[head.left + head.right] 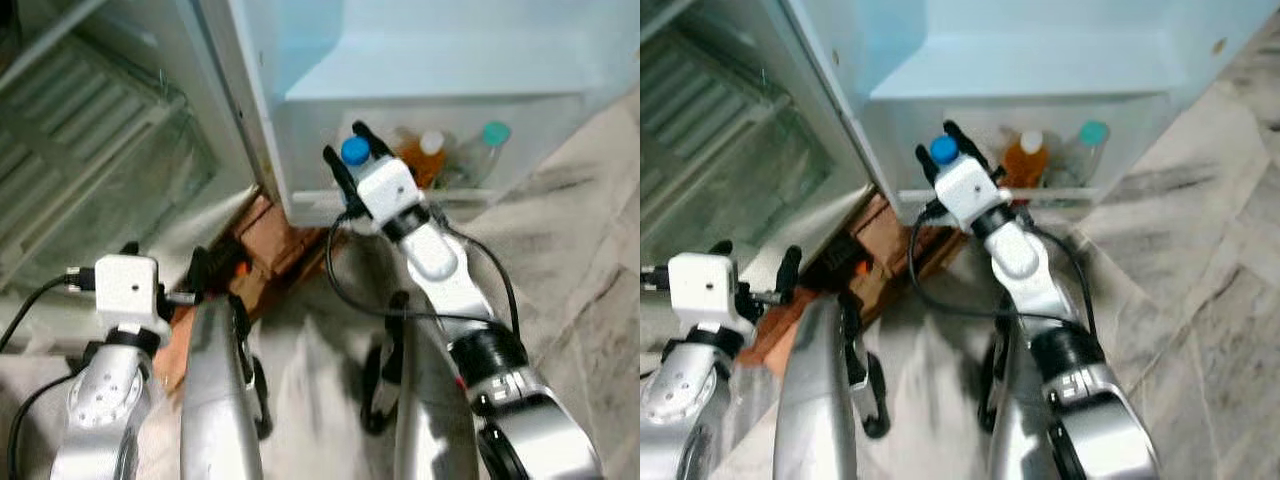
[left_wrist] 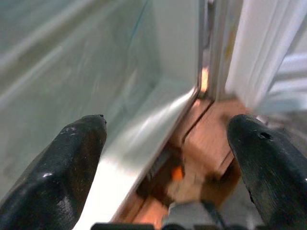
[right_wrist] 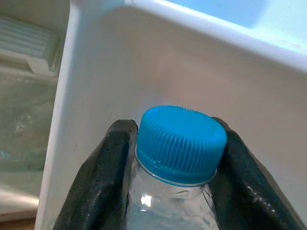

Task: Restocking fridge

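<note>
your right gripper (image 3: 175, 187) is clenched on a clear bottle (image 3: 165, 211) just under its blue cap (image 3: 181, 142), one black finger (image 3: 103, 182) pressed to each side of the neck. you're holding that bottle upright at the white door shelf (image 1: 300, 205) of the open fridge, up at about twelve o'clock in your head view, with the cap (image 1: 355, 151) at the shelf's left end. further along the same shelf, toward one o'clock, stand an orange bottle (image 1: 420, 158) with a white cap and a clear bottle with a teal cap (image 1: 490, 140). your left gripper (image 2: 168, 158) is released, fingers spread wide, hanging low at about eight o'clock, pointing at the fridge's bottom edge and a brown wooden base (image 2: 211, 139) under it.
</note>
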Tool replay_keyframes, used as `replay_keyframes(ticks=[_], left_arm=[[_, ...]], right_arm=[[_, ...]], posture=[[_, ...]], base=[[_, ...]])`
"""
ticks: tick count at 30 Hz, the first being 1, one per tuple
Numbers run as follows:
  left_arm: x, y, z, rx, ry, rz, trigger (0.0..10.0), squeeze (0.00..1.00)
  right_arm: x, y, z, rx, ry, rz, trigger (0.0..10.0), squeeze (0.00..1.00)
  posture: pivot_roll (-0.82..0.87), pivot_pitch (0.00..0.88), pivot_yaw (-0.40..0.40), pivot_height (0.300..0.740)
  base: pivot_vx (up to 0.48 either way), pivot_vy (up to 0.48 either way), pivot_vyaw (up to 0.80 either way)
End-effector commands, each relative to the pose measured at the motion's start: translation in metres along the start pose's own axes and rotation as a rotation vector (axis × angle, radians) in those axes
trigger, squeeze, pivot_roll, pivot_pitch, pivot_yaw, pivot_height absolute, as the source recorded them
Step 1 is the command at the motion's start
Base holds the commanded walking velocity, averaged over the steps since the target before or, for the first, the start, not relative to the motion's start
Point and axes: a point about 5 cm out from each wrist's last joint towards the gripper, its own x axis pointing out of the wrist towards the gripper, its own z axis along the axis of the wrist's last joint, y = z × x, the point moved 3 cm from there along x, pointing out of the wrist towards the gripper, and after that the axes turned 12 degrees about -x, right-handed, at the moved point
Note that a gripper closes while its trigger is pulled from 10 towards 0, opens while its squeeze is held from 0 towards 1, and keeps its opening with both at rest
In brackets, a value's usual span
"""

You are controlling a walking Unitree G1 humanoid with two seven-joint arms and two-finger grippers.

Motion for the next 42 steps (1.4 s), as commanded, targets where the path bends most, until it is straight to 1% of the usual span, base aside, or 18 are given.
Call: replay_keyframes(ticks=[1,5,7,15,18,21,23,27,29,31,34,35,36,37,38,39,41,42], left_arm=[[-0.006,0.002,0.000,0.001,0.022,0.004,10.0,0.00],[-0.006,0.002,0.001,0.000,0.029,0.002,10.0,0.00],[-0.005,0.002,0.001,-0.001,0.030,0.001,10.0,0.00],[-0.001,0.001,0.002,-0.007,0.029,-0.001,10.0,0.00],[0.002,0.000,0.001,-0.011,0.031,-0.003,10.0,0.00],[0.003,-0.002,0.001,-0.018,0.031,-0.008,10.0,0.00],[0.006,-0.004,0.000,-0.023,0.030,-0.014,10.0,0.00],[0.008,-0.006,0.001,-0.027,0.025,-0.017,10.0,0.00],[0.010,-0.007,0.002,-0.030,0.018,-0.017,10.0,0.00],[0.011,-0.006,0.002,-0.029,0.017,-0.015,10.0,0.00],[0.012,-0.006,0.001,-0.030,0.017,-0.015,10.0,0.00],[0.012,-0.007,0.001,-0.031,0.016,-0.015,10.0,0.00],[0.012,-0.007,0.001,-0.031,0.016,-0.015,10.0,0.00],[0.012,-0.008,0.001,-0.033,0.015,-0.017,10.0,0.00],[0.012,-0.008,0.001,-0.033,0.015,-0.017,10.0,0.00],[0.011,-0.009,0.001,-0.034,0.016,-0.019,10.0,0.00],[0.010,-0.010,0.000,-0.034,0.020,-0.022,10.0,0.00],[0.010,-0.010,0.000,-0.034,0.020,-0.022,10.0,0.00]], right_arm=[[0.010,-0.013,0.021,-0.020,-0.108,-0.058,10.0,0.00],[0.014,-0.019,0.031,0.026,-0.133,-0.079,10.0,0.00],[0.013,-0.019,0.037,0.053,-0.147,-0.067,10.0,0.00],[-0.008,-0.010,0.057,0.162,-0.158,-0.030,10.0,0.00],[-0.017,-0.009,0.063,0.151,-0.169,-0.022,10.0,0.00],[-0.021,-0.019,0.070,0.106,-0.187,-0.052,10.0,0.00],[-0.023,-0.029,0.072,0.046,-0.185,-0.087,10.0,0.00],[-0.024,-0.035,0.072,-0.005,-0.176,-0.105,10.0,0.00],[-0.024,-0.042,0.070,-0.050,-0.168,-0.115,10.0,0.00],[-0.024,-0.042,0.066,-0.062,-0.154,-0.115,10.0,0.00],[-0.032,-0.034,0.044,-0.067,-0.078,-0.100,10.0,0.00],[-0.039,-0.027,0.025,-0.054,-0.015,-0.098,10.0,0.00],[-0.041,-0.025,0.020,-0.049,0.003,-0.100,10.0,0.00],[-0.044,-0.020,0.007,-0.040,0.050,-0.100,10.0,0.00],[-0.044,-0.020,0.007,-0.040,0.050,-0.100,10.0,0.00],[-0.046,-0.016,-0.002,-0.051,0.080,-0.103,10.0,0.00],[-0.044,-0.011,-0.010,-0.105,0.089,-0.097,10.0,0.00],[-0.044,-0.011,-0.010,-0.105,0.089,-0.097,10.0,0.00]], posture=[[0.22,0.454,0.054,0.534],[0.23,0.457,0.057,0.534],[0.23,0.456,0.057,0.534],[0.22,0.436,0.056,0.534],[0.21,0.429,0.055,0.534],[0.19,0.420,0.054,0.534],[0.18,0.413,0.052,0.534],[0.18,0.408,0.050,0.534],[0.18,0.403,0.049,0.534],[0.18,0.400,0.049,0.534],[0.18,0.395,0.046,0.534],[0.18,0.397,0.049,0.534],[0.18,0.397,0.049,0.534],[0.18,0.400,0.050,0.534],[0.18,0.400,0.050,0.534],[0.19,0.405,0.054,0.534],[0.20,0.412,0.059,0.534],[0.20,0.412,0.059,0.534]], base=[[0.000,0.000,0.00],[0.000,0.000,0.00],[0.000,0.000,0.00],[0.000,0.000,0.00],[0.000,0.000,0.00],[0.000,0.000,0.00],[0.000,0.000,0.00],[0.000,0.000,0.00],[0.000,0.000,0.00],[0.000,0.000,0.00],[0.000,0.000,0.00],[0.000,0.000,0.00],[0.000,0.000,0.00],[0.000,0.000,0.00],[0.000,0.000,0.00],[0.000,0.000,0.00],[0.000,0.000,0.00],[0.000,0.000,0.00]])
